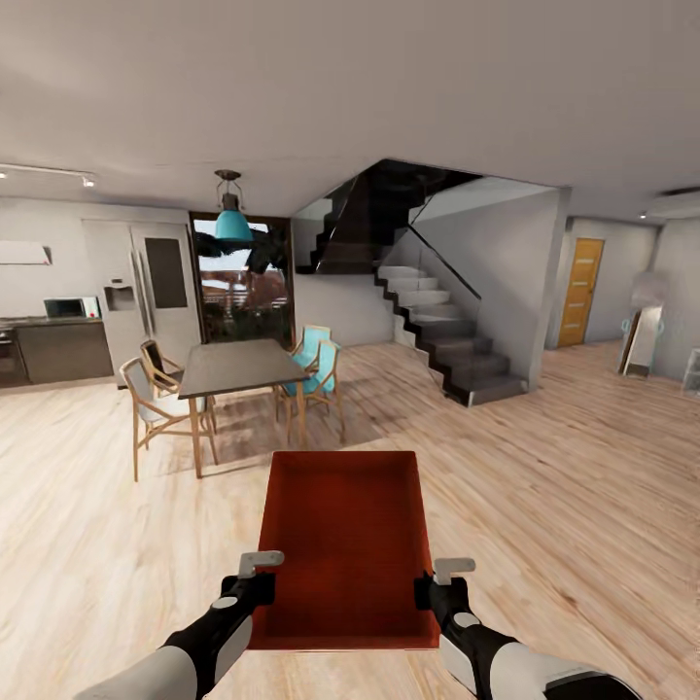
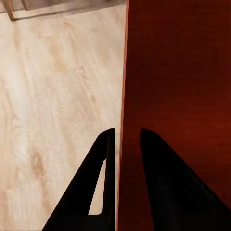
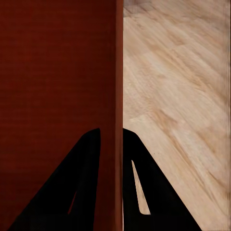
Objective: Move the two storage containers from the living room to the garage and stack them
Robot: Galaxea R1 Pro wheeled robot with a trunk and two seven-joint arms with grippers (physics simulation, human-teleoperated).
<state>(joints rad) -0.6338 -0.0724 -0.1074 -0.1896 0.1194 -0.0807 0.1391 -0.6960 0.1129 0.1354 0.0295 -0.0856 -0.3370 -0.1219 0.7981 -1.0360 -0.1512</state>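
One red-orange open-top storage container (image 1: pixel 345 544) hangs in front of me above the light wood-plank floor, held level between both arms. My left gripper (image 1: pixel 255 581) is shut on its left wall (image 2: pixel 120 96), one finger inside and one outside. On the opposite side my right gripper (image 1: pixel 439 585) is shut on the right wall (image 3: pixel 119 86) the same way. The container's inside looks empty in the head view.
A dark dining table (image 1: pixel 238 366) with several chairs stands ahead to the left. A staircase (image 1: pixel 437 331) rises ahead at centre right. Kitchen units and a fridge (image 1: pixel 146 287) line the far left wall. An orange door (image 1: pixel 580 292) is at the far right.
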